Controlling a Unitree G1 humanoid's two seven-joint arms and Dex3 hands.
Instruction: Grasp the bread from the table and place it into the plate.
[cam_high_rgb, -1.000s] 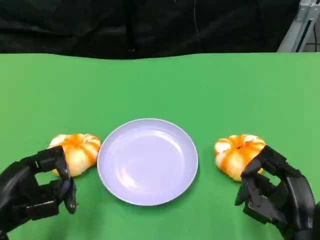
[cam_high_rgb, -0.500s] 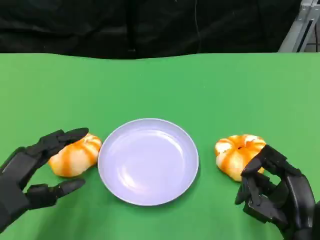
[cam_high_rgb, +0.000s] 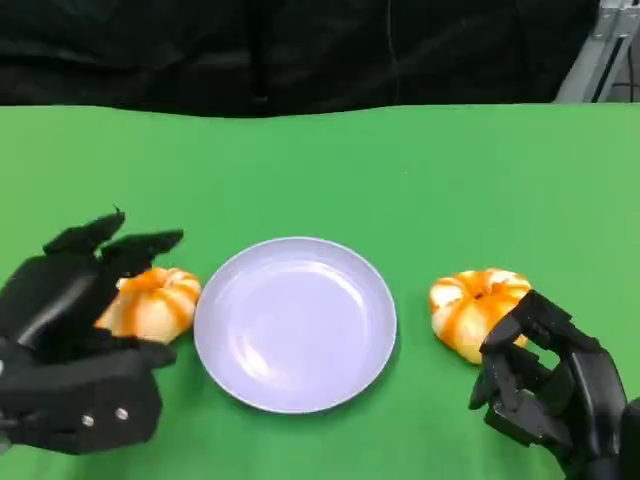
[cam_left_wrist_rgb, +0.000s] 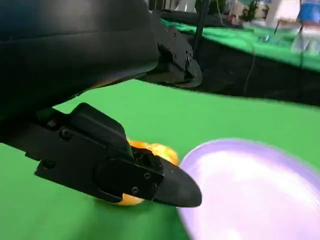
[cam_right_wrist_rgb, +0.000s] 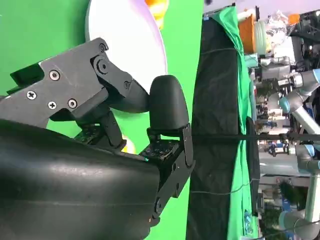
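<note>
Two orange-and-white bread rolls lie on the green table, one on each side of a pale lilac plate (cam_high_rgb: 296, 322). The left bread (cam_high_rgb: 158, 302) sits just off the plate's left rim, and my left hand (cam_high_rgb: 75, 335) reaches over it with fingers spread above and the thumb on the near side, not closed on it. In the left wrist view the bread (cam_left_wrist_rgb: 156, 151) shows between the thumb and the upper fingers (cam_left_wrist_rgb: 172, 52), beside the plate (cam_left_wrist_rgb: 250, 185). The right bread (cam_high_rgb: 476, 305) lies free. My right hand (cam_high_rgb: 548, 388) hovers just on the near side of it with fingers curled in, holding nothing.
The green table (cam_high_rgb: 400, 170) runs back to a black curtain (cam_high_rgb: 300, 50). A metal frame (cam_high_rgb: 600, 50) stands at the far right corner. In the right wrist view, other tables and robot arms (cam_right_wrist_rgb: 295, 105) stand beyond the curtain.
My left hand has opened from a curled pose and moved forward over the left bread. The right hand, both breads and the plate have stayed put.
</note>
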